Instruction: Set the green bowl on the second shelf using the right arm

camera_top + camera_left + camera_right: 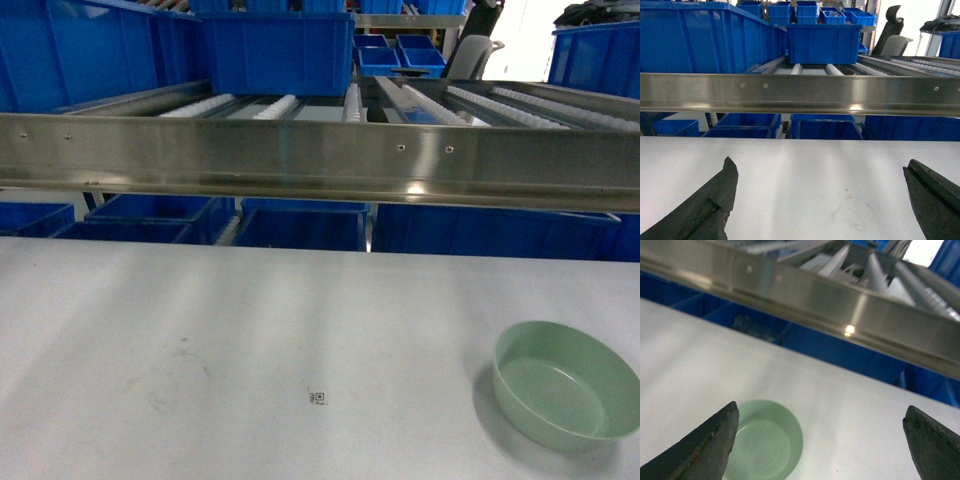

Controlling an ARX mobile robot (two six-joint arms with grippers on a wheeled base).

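The pale green bowl (566, 384) rests upright and empty on the white table at the near right. Through the right wrist camera the green bowl (767, 440) lies low and left, partly behind the left finger. My right gripper (821, 412) hangs above the table, open, nothing between its fingers. My left gripper (820, 167) is also open over bare tabletop. Neither gripper shows in the head view. The second shelf (320, 160), a stainless-steel tier with white roller rails, spans the view behind the table; its steel front rail (840, 305) runs above the bowl.
A large blue crate (278, 50) stands on the rollers at the back centre, with more blue crates (60, 55) to its left. Further blue crates (300, 225) sit under the steel rail. A small marker (319, 398) is printed on the white table (200, 340).
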